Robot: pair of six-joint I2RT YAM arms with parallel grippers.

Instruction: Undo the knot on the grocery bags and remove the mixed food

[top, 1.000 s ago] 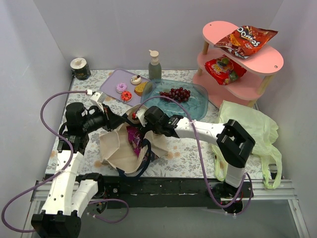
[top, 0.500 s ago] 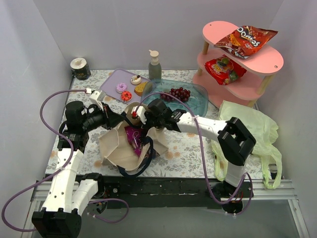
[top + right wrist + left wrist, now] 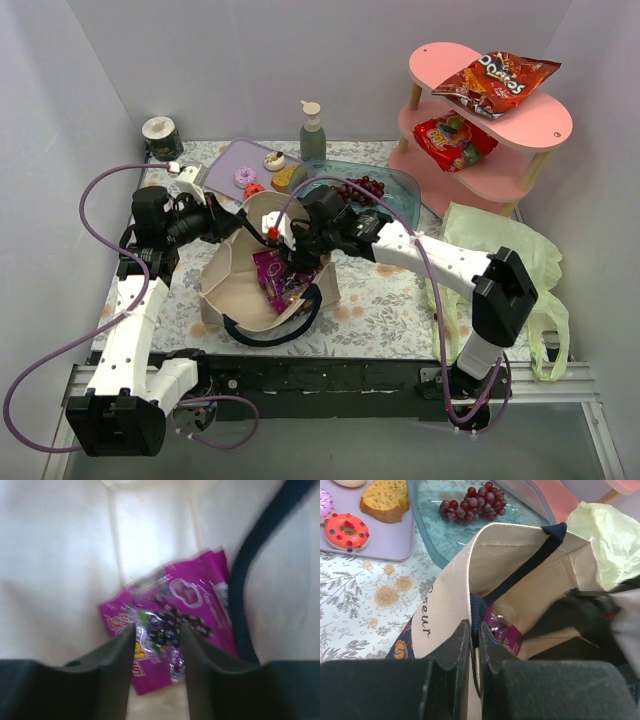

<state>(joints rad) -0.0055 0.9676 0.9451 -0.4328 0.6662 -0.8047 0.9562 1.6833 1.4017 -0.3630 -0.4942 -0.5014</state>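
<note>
The beige canvas tote (image 3: 228, 292) stands open in the middle of the table. My left gripper (image 3: 226, 226) is shut on its far rim by the navy handle (image 3: 474, 630) and holds it up. My right gripper (image 3: 291, 256) is inside the tote, open, above a purple snack packet (image 3: 195, 600) on the tote's floor; the packet also shows in the top view (image 3: 274, 280) and in the left wrist view (image 3: 503, 633). The pale-green plastic bag (image 3: 502, 256) lies slack at the right; its knot does not show. Dark red grapes (image 3: 358, 188) lie in the clear blue tray (image 3: 402, 218).
A pink three-tier shelf (image 3: 541, 126) at back right holds the Doritos bag (image 3: 495, 80) and a red packet (image 3: 455, 140). A pump bottle (image 3: 313, 135), a lilac tray (image 3: 224, 166) of pastries and a small can (image 3: 160, 138) stand at the back.
My left gripper has drawn the tote's rim back, so the tote stands more open. My right gripper has moved up in the tote over the purple packet.
</note>
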